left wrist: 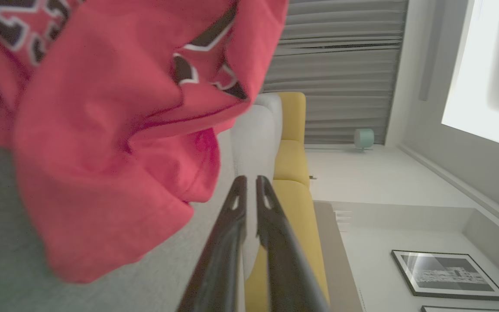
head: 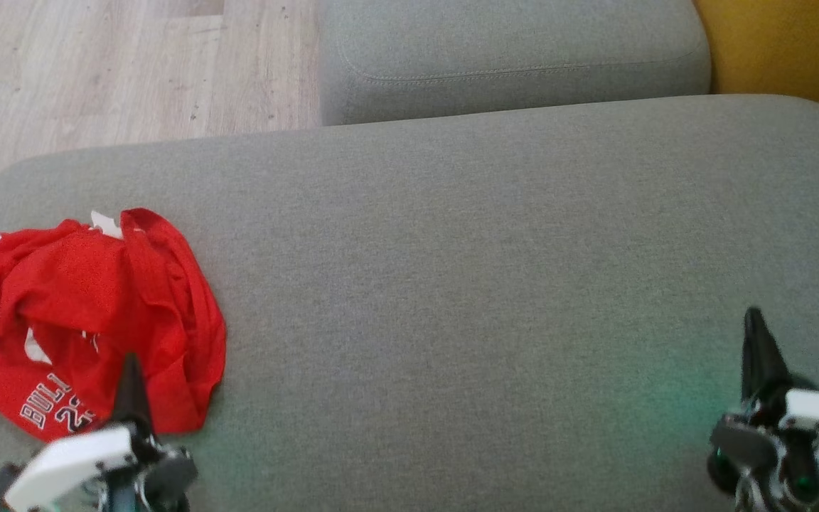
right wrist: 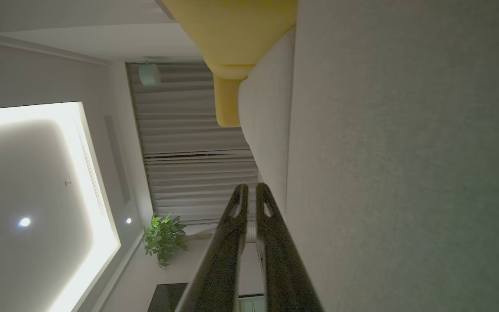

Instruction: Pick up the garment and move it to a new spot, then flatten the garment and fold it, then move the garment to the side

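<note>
The garment [head: 89,313] is a red jersey with white trim and lettering, crumpled in a heap at the left edge of the grey sofa seat [head: 495,270]. My left gripper [head: 130,363] hovers over its near right edge with its fingers together and nothing held. In the left wrist view the garment [left wrist: 111,130] bulges just left of that left gripper [left wrist: 249,180], whose tips stand apart from the cloth. Far to the right, my right gripper [head: 754,316] is shut and empty above bare cushion. The right gripper [right wrist: 249,188] shows the same narrow slit between its fingers.
A second grey cushion [head: 509,57] lies behind the seat, with a yellow seat [head: 786,50] at the far right. Wooden floor [head: 97,64] shows at the upper left. The seat's wide middle and right are bare fabric.
</note>
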